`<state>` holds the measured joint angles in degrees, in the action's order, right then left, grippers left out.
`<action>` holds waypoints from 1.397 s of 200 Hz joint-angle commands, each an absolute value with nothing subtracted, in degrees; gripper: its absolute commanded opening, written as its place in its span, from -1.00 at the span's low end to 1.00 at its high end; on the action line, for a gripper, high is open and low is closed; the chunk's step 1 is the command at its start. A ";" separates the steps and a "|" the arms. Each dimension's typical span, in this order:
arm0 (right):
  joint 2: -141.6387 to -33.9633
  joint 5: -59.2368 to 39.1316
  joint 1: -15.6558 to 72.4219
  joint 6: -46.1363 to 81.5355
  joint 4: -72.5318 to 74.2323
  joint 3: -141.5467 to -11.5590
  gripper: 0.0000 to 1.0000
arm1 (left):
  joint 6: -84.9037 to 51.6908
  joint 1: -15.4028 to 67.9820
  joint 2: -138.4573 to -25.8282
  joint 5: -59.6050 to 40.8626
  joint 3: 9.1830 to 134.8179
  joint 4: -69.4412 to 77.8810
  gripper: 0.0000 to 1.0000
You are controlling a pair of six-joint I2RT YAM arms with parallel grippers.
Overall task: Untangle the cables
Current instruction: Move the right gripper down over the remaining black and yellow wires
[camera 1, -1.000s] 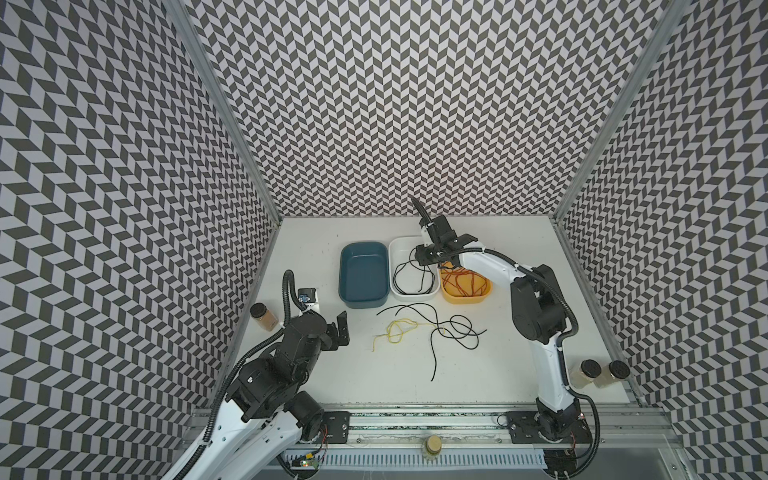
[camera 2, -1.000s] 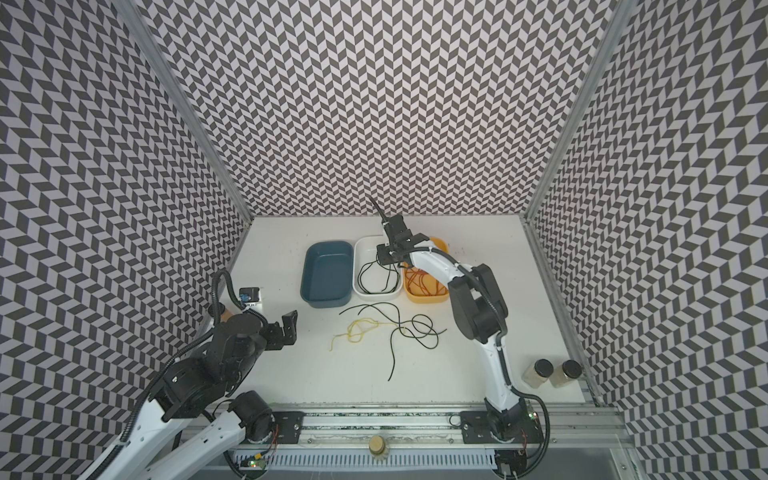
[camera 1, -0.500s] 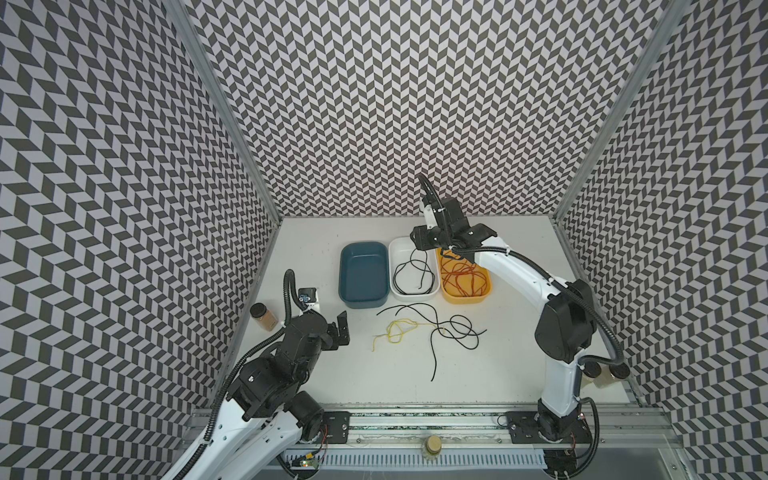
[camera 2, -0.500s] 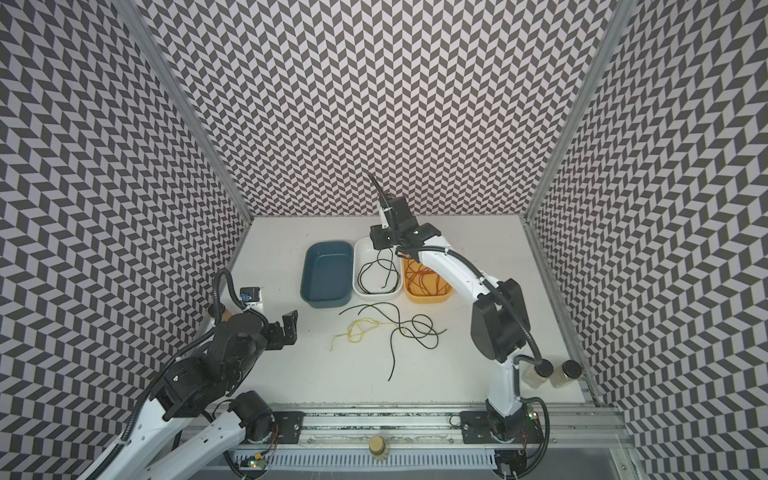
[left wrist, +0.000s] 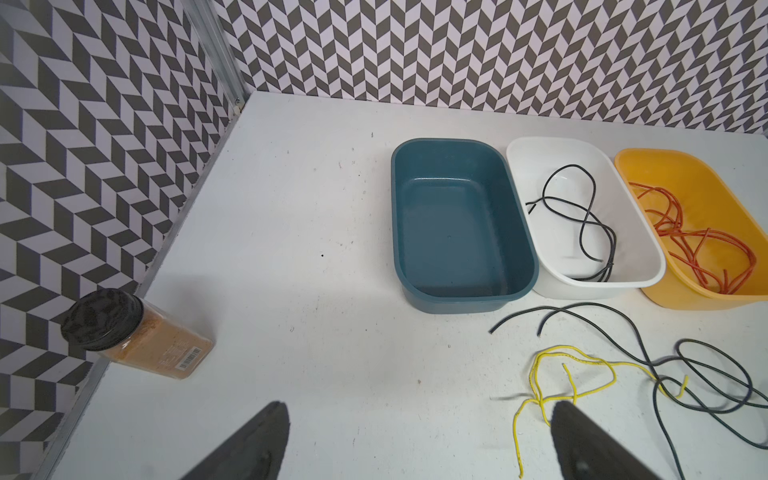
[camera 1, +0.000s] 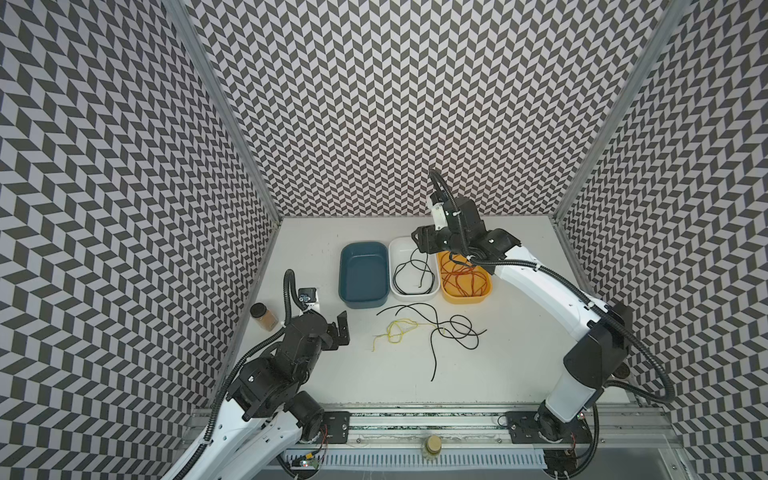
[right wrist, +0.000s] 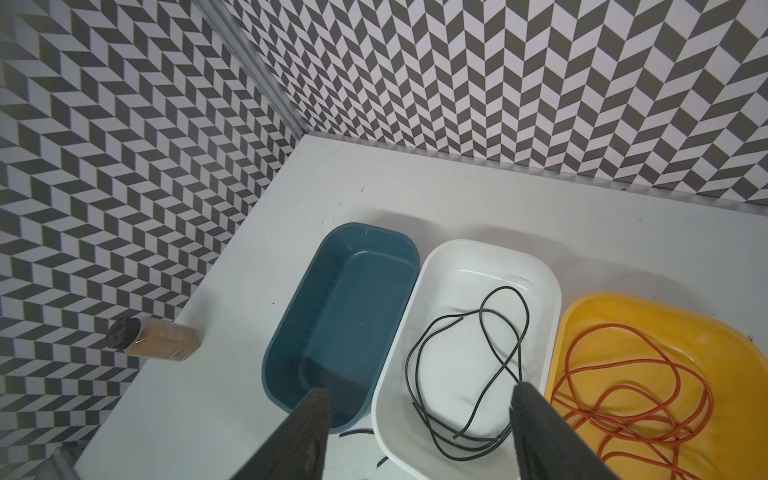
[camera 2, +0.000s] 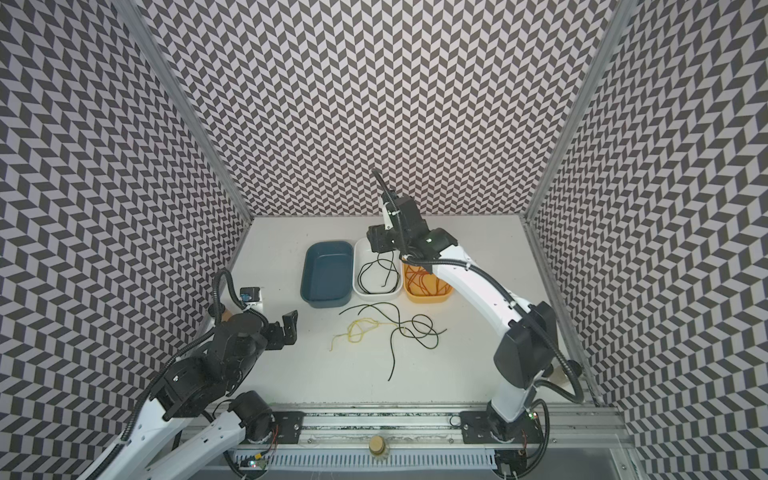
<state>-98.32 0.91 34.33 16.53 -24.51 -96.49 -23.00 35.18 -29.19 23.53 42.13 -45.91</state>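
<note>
Tangle of cables lies near the middle of the table. It is made of thin black cables and one yellow cable. The yellow cable lies on the side nearer the left edge. One end of it crosses the black cables.

Between the tangle and the far edge, a blue tray, a white tray and a yellow tray stand close side by side. The blue tray is nearest the left edge and the yellow tray is nearest the right edge. One black cable lies in loops inside the white tray. An orange cable lies in a pile of loops inside the yellow tray.

The right hand hangs in the air over the far end of the white tray. Its two fingers are spread well apart, and it has hold of nothing.

The left hand hangs over the table between the left edge and the tangle, just off the near corner of the blue tray. Its fingers are spread wide, and it has hold of nothing too. The yellow cable is near it but does not touch it.

A spice jar with a black lid and brown powder sits at the left edge, by the wall.
</note>
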 commanded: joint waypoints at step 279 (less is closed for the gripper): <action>-78.19 2.56 43.59 24.49 -14.15 -44.41 0.07 | -23.82 36.95 -29.00 24.43 41.77 -45.88 1.00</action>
<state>-76.31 4.32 43.62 22.20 -20.62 -46.26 -23.03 36.82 -29.10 23.55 42.11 -45.91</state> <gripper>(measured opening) 0.552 0.998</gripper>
